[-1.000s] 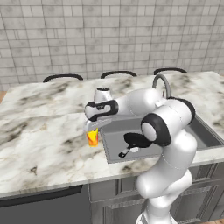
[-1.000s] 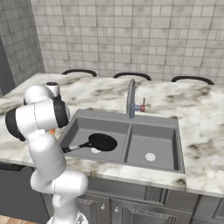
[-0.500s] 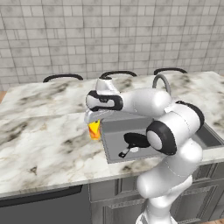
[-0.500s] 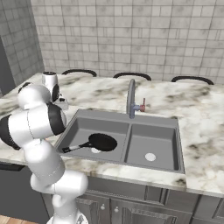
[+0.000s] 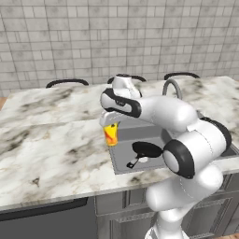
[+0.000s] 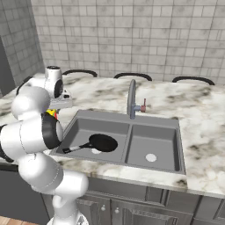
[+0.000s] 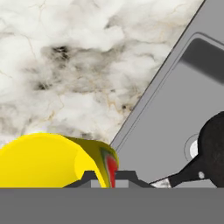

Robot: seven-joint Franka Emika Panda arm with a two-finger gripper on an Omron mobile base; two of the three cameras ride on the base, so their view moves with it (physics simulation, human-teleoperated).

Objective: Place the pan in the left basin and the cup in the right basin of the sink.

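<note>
My gripper [image 5: 110,126] is shut on the rim of the yellow cup [image 5: 111,136], which hangs just above the marble counter at the sink's left edge. In the hand view the cup [image 7: 39,162] lies against my fingertips [image 7: 89,176], its red mark between them. A sliver of the cup [image 6: 51,113] shows beside my arm in the right base view. The black pan [image 6: 103,143] rests in the left basin [image 6: 88,129], handle pointing to the front left. The right basin [image 6: 151,143] holds nothing but its pale drain.
A tall curved faucet [image 6: 131,99] with a red lever stands behind the sink's divider. Marble counter [image 5: 51,149] spreads to the left of the sink [image 5: 117,164]. Dark curved chair backs [image 6: 132,75] line the counter's far edge before the tiled wall.
The cup has risen off the counter in my gripper and shifted a little toward the sink. My elbow swung right. The pan has not moved.
</note>
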